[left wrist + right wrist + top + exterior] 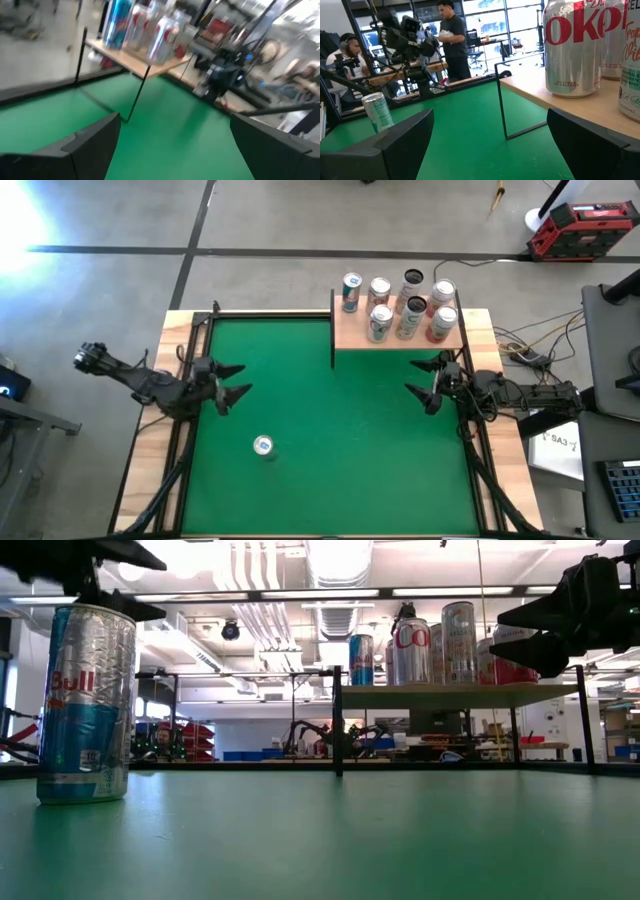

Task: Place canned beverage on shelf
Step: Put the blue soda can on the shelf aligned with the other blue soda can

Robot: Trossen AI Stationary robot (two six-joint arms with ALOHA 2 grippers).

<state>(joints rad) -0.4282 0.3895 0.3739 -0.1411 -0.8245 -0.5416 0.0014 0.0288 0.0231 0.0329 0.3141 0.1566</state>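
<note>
Centrally, at about 8 o'clock from the table's middle in the high view, stands the canned beverage, a silver-and-blue Red Bull can alone on the green felt tabletop. It is upright: its long axis runs vertical and its lid faces straight up, with the printed name reading horizontally across the wall in the low view. Nothing touches it.

At roughly 1 o'clock, against the far edge, is the shelf, a pale-wood board on thin black posts. It already carries seven cans, among them a Diet Coke can and a blue can, crowded toward the board's far and right parts; the near-left stretch of board looks bare.

My left gripper hovers at about 9 o'clock, well apart from the can, fingers spread and empty. My right gripper hovers at about 3 o'clock, just in front of the shelf's right end, fingers likewise spread and holding nothing.

Progress, as I judge it: several cans are shelved, while this one is not yet grasped. Reaching, pinching its wall, lifting and setting it upright on the board all remain. My left arm seems the nearer candidate.

Two people appear in the room beyond the table.
</note>
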